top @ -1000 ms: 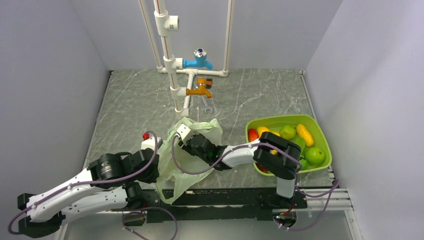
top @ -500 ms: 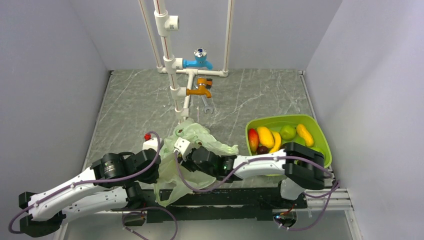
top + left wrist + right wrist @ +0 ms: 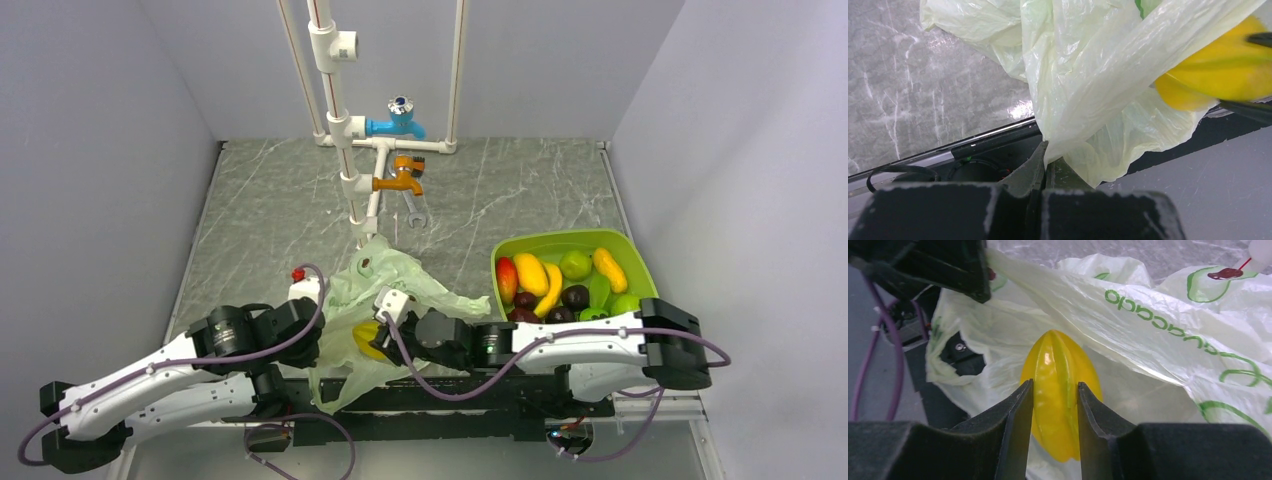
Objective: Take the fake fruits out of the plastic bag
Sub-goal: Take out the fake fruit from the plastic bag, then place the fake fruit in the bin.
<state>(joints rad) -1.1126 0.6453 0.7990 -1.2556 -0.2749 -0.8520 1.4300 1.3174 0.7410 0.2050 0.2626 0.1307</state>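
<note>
A: Fake yellow fruit (image 3: 1060, 390) just showed up at the bag mouth, by the near table edge. A second ago none of it was visible from above. The right arm (image 3: 580, 345) was folded over the tray, its pincer up at the top of the bag.
B: So it went in and came back with one?
A: Looks that way. Half a second ago the arm was stretched out with the pincer buried in plastic. Now it sits nearer the base rail (image 3: 470, 395) and the fruit is in plain view. My read: this piece is on its way out, not out yet. Plastic still drapes round it.
B: Right pincer state?
A: Right pincer (image 3: 1055, 386) is narrowed onto the fruit, one finger on each flank, contact on both sides. The gap is just a ridge's width. Clamped, as far as I can tell.
B: Left?
A: Left pincer (image 3: 1044, 155) is closed, pinching a fold of the bag (image 3: 1088, 75) at the near edge, film pulled taut up from it. I'd say it anchors the bag while the other pulls.
B: Bag itself?
A: Crumpled on the table (image 3: 270, 200) between the two arms, just beyond the rail. Can't tell if anything else is inside.
B: Further out?
A: Tray (image 3: 570, 237) to the right, apart from the bag, other fruits (image 3: 545, 275) in it. With the arm pulled back, more of them show than before. Pipes and taps (image 3: 400, 128) at the back, well clear of both arms.
</note>
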